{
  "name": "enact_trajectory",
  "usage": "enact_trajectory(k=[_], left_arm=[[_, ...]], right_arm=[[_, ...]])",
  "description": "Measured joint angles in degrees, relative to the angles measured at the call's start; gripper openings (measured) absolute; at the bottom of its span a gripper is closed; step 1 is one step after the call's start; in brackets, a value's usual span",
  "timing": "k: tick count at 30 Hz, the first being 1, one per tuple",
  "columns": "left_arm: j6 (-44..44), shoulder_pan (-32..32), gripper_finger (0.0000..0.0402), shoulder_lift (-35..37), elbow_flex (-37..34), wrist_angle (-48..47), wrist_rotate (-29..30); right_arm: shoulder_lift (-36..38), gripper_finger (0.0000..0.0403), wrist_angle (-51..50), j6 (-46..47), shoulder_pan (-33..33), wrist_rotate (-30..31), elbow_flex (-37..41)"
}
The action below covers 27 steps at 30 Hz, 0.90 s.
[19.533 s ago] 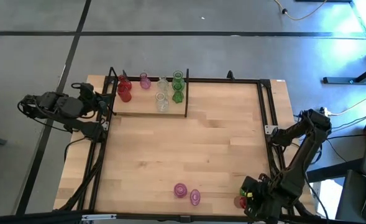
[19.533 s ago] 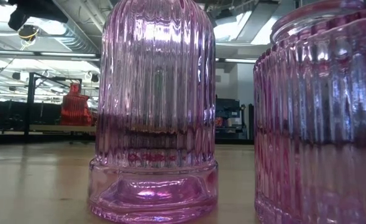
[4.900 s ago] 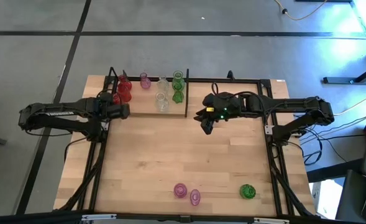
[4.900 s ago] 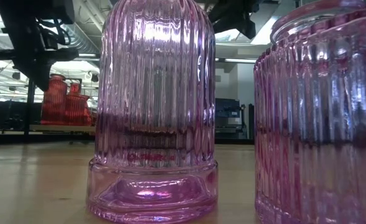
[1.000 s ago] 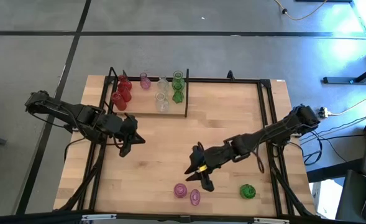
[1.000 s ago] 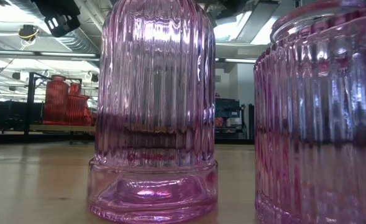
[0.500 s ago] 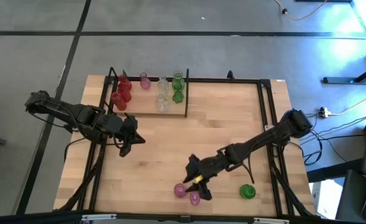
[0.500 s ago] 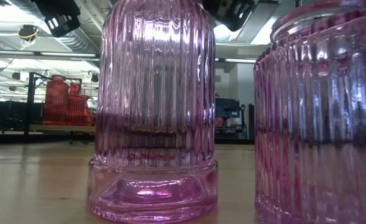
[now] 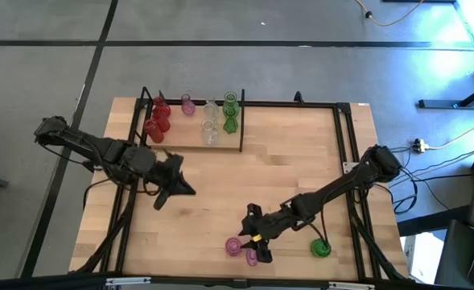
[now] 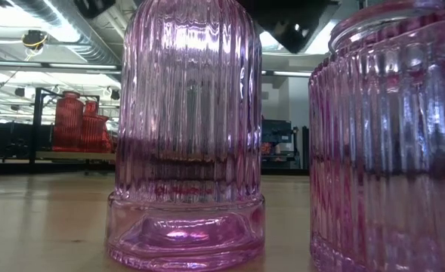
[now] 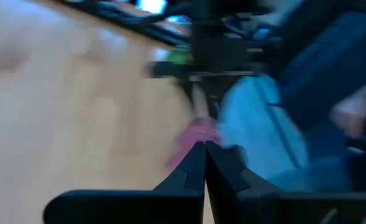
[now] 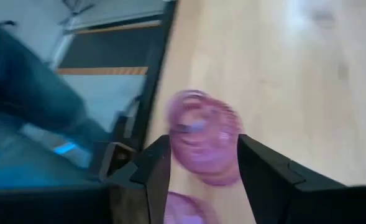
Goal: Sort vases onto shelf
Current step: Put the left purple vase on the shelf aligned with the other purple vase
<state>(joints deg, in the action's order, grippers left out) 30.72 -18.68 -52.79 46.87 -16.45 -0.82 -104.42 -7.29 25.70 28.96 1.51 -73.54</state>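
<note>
Pick-up stage: right gripper (image 9: 253, 242), fingers spread, reaching for a pink vase (image 9: 234, 246) at the table's 6 o'clock edge, next needing to close squarely before carrying toward the shelf (image 9: 193, 138) at 11 o'clock; left gripper (image 9: 175, 184) shut, empty, mid-table.

The left gripper (image 11: 205, 152) is seen at the bottom centre of the frame, its two dark fingers (image 11: 189, 174) pressed together with no gap. Blurred light-wood table (image 11: 64, 93) fills the left half. A pink vase (image 11: 195, 138) is seen just above the fingertips. A dark arm (image 11: 214, 56) is seen at upper centre. Blue cloth (image 11: 263, 130) occupies the right side.
</note>
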Motion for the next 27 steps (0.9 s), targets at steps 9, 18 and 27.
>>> enact_trajectory(k=[9, 18, 27], left_arm=[[19.06, -5.15, 0.0, -8.12, 0.0, 9.85, 6.1], [37.61, -5.43, 0.0, -14.31, 0.02, 19.43, 17.98], [27.48, -8.27, 0.0, -21.64, 0.06, 23.24, 7.14]], right_arm=[[0.25, 0.0168, -4.75, 1.0, -1.76, -2.78, 0.0], [6.29, 0.0168, -12.99, 2.31, -2.88, 1.52, 0.04], [10.47, 0.0168, -24.9, -0.29, -2.68, 6.07, 0.02]])
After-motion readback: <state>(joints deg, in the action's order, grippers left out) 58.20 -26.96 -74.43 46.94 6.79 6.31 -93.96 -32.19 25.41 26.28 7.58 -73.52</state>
